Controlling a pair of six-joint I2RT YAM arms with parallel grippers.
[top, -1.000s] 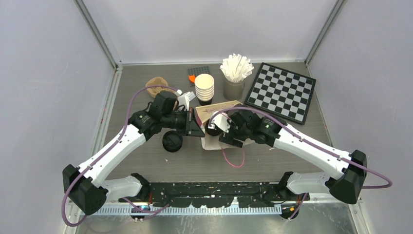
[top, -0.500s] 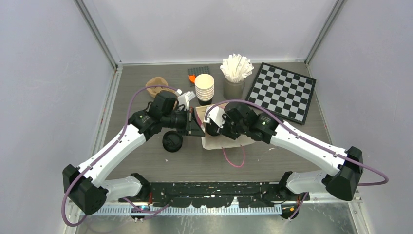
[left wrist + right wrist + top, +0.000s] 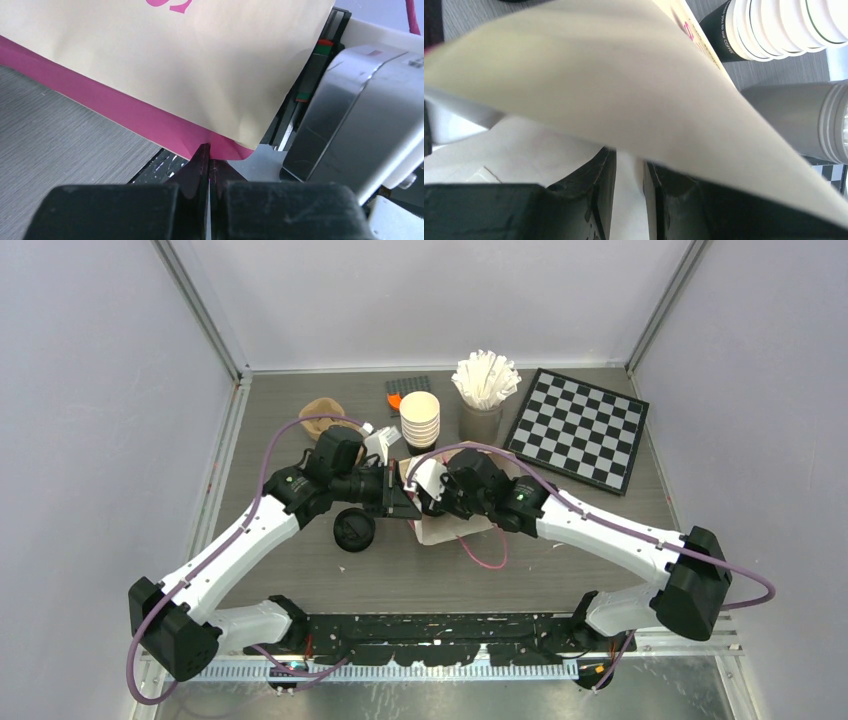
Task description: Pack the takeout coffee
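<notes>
One takeout coffee (image 3: 353, 530), a cup with a black lid, lies on the table left of the paper bag (image 3: 445, 531). My left gripper (image 3: 407, 497) is shut on the bag's pink-lined edge (image 3: 200, 135), its fingertips (image 3: 209, 150) pinching the fold. My right gripper (image 3: 429, 494) is at the bag's mouth, close against the left one. Its jaws (image 3: 629, 156) stand a narrow gap apart, and the bag's cream wall (image 3: 624, 85) lies over their tips. I see nothing gripped between them. What is inside the bag is hidden.
A stack of lidless cups (image 3: 420, 418) and a grey holder of wrapped straws (image 3: 484, 390) stand just behind the bag. A chessboard (image 3: 580, 427) lies at the back right, a brown object (image 3: 322, 412) at the back left. The bag's pink cord handle (image 3: 487, 552) trails toward me.
My right arm has moved left toward the bag's mouth and its jaws have narrowed. The bag has shifted slightly with it. The left arm has held still on the bag's edge.
</notes>
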